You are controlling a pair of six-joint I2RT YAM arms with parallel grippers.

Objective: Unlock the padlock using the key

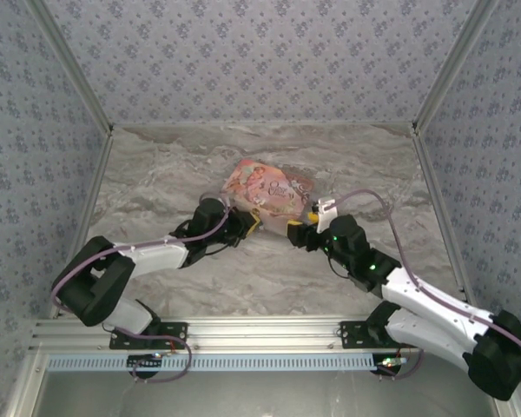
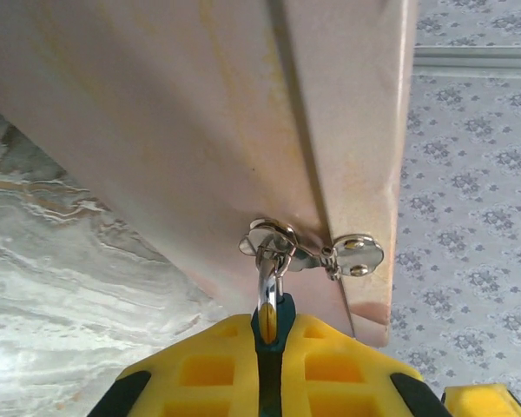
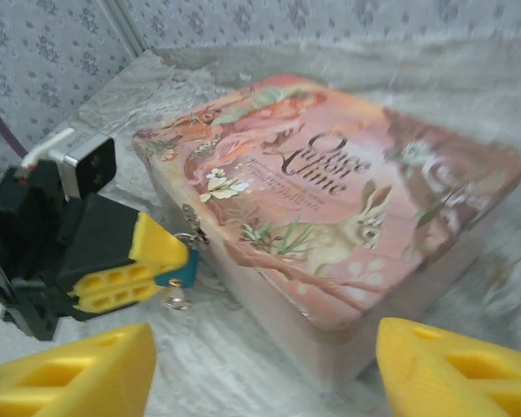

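Basically almost there: left claw (image 3: 163,266) clamps the padlock (image 3: 181,270), which hangs on the pink box (image 3: 330,200) latch (image 2: 269,239) mid-tabletop (image 1: 156,174). Right claw (image 3: 265,347) gapes wide, holding nothing. Shackle (image 2: 267,291) looks closed through the latch — key is in, only the turn remains.

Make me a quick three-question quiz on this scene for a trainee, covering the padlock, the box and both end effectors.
1. True or false: the right end effector is shut on the padlock.
2. What does the left end effector grip? A: the padlock's blue body. B: the lid's far corner. C: a purple cable.
3. Fill in: the title on the pink box reads "Once Upon a ___".

Key: 1 false, its fingers stand wide apart. 2 A. 3 Time.
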